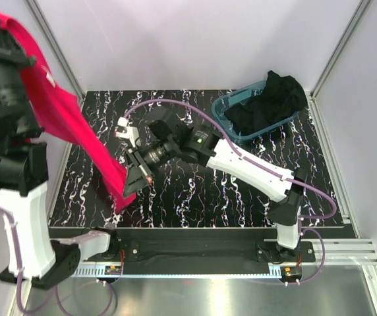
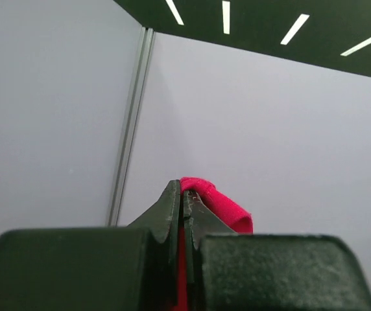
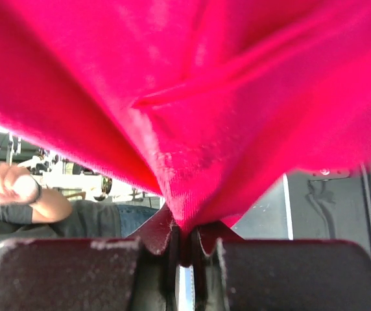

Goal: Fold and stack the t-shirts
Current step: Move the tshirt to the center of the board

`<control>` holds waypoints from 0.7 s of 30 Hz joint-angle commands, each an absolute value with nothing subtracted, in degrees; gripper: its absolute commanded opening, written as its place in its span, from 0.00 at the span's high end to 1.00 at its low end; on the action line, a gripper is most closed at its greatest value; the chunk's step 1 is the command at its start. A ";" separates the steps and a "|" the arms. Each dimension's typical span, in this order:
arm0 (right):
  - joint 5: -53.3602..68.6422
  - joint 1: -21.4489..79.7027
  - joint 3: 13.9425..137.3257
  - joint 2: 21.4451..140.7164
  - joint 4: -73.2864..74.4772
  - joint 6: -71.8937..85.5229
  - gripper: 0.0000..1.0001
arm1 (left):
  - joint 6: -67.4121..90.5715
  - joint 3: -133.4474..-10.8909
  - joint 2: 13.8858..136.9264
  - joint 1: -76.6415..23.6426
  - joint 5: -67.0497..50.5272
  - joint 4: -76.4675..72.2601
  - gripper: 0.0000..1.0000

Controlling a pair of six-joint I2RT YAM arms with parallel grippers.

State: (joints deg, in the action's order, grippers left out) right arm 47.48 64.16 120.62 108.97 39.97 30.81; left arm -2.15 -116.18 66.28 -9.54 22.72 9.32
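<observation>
Shirt in hand: red t-shirt (image 1: 66, 118), mostly off the table (image 1: 195, 191), strung well apart from the tub (image 1: 223, 108), across the table from it.
Left gripper (image 2: 182, 194): jaws together, pinching a small fold of red cloth. It is raised high, the point farthest from the tub.
Right gripper (image 3: 184, 230): jaws clamped on a bunched lower part of the same shirt, well above the table, between the tub and the shirt's bottom end.
Long axis: one slanted band from the high left grip down toward the table edge farthest from the tub. The lower tip hangs just past the right grip. The cloth is gathered, not spread.
Relation that matters: from the right gripper, the shirt lies away from the tub. Both grips sit on one line, and I judge the next move is to let go with the right gripper.
Nearer arm: right arm (image 1: 248, 164) is nearer the bare table; the left holds the height.
Black t-shirt (image 1: 274, 99): heaped in the tub, bulging above its rim, untouched.
In the way: the right arm lies across the table between tub and shirt, and I think it takes up laying room. A purple cable (image 1: 175, 105) loops beside it.
Progress: early, by my reckoning; nothing folded or stacked.
</observation>
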 commanded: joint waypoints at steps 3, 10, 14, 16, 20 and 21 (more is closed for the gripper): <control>48.87 57.85 118.49 107.58 43.42 30.32 0.98 | 1.74 -119.96 85.56 -9.49 13.67 2.55 1.00; 50.38 47.03 107.55 109.67 45.85 25.61 0.54 | 9.31 -119.27 107.56 -10.90 0.89 4.92 1.00; 39.67 43.60 112.32 115.48 58.95 21.27 0.39 | 9.23 -117.50 117.67 -10.72 6.83 5.00 0.82; 38.24 40.00 111.71 116.01 60.02 21.71 0.39 | 11.85 -121.88 123.20 -9.15 11.86 9.63 0.63; 31.66 34.03 110.57 115.32 63.53 21.27 0.36 | 16.52 -133.85 130.51 -6.24 15.73 23.54 0.17; 30.25 32.80 110.74 115.31 64.33 21.01 0.36 | 16.70 -132.29 128.26 -6.07 18.26 23.90 0.07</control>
State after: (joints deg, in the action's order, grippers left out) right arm 36.88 37.26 108.86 117.71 59.20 23.11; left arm 12.53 -124.70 135.94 -8.60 10.68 21.80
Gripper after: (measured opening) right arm 0.637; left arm 0.862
